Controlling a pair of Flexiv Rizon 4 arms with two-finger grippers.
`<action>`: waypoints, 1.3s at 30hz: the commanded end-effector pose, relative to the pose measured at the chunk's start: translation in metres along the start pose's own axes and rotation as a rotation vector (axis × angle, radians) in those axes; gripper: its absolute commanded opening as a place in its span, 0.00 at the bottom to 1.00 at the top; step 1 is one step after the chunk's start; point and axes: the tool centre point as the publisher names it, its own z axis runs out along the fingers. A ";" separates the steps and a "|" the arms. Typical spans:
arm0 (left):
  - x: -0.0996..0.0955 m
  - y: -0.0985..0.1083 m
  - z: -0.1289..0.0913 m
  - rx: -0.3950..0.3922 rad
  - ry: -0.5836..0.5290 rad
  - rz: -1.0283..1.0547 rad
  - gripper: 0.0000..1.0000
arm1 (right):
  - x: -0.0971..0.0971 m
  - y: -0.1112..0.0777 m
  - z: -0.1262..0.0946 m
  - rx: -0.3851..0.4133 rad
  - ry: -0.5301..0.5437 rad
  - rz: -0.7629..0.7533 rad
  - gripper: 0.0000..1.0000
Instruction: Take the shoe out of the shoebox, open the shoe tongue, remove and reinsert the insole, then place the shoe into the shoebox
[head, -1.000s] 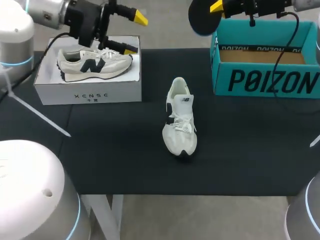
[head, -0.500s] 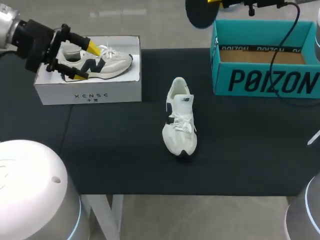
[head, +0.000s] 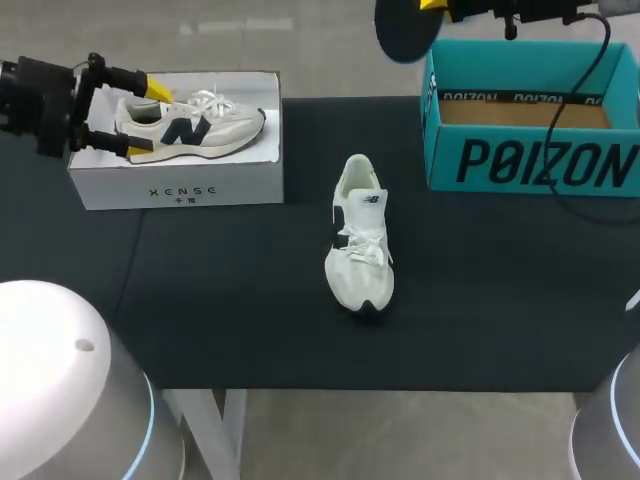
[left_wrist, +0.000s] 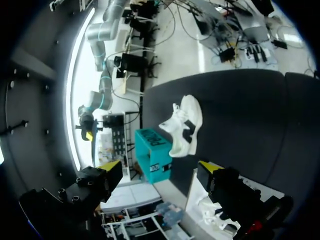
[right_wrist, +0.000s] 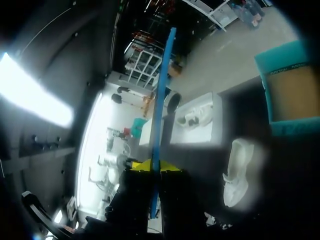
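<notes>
Black insole (head: 405, 30), top cut off, clamped in right jaws near teal shoebox (head: 530, 150), far right corner. White shoe (head: 360, 235) at middle of tabletop (head: 250, 320), well apart from both pairs. Left jaws apart, empty, at far left edge.

White shoe (head: 360, 240) upright in the middle of the table (head: 230, 300), toe toward near edge; open teal shoebox (head: 540, 160) at far right corner; dark insole (head: 403, 30) aloft beside it

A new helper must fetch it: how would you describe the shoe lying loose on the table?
On the black table, look between the white box and the teal box. The shoe lies alone on the tabletop, toe toward the robot. Like the other shoe, on the white box, it is white with a dark side mark.
</notes>
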 end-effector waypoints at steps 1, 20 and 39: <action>0.001 0.000 0.002 0.018 0.015 0.002 1.00 | 0.001 0.001 0.000 -0.010 -0.002 0.002 0.00; 0.006 0.001 0.002 -0.016 0.027 -0.043 1.00 | -0.002 0.005 0.000 0.016 0.056 0.018 0.00; 0.006 0.001 0.002 -0.016 0.027 -0.043 1.00 | 0.002 0.027 0.026 -0.023 0.100 -0.431 0.00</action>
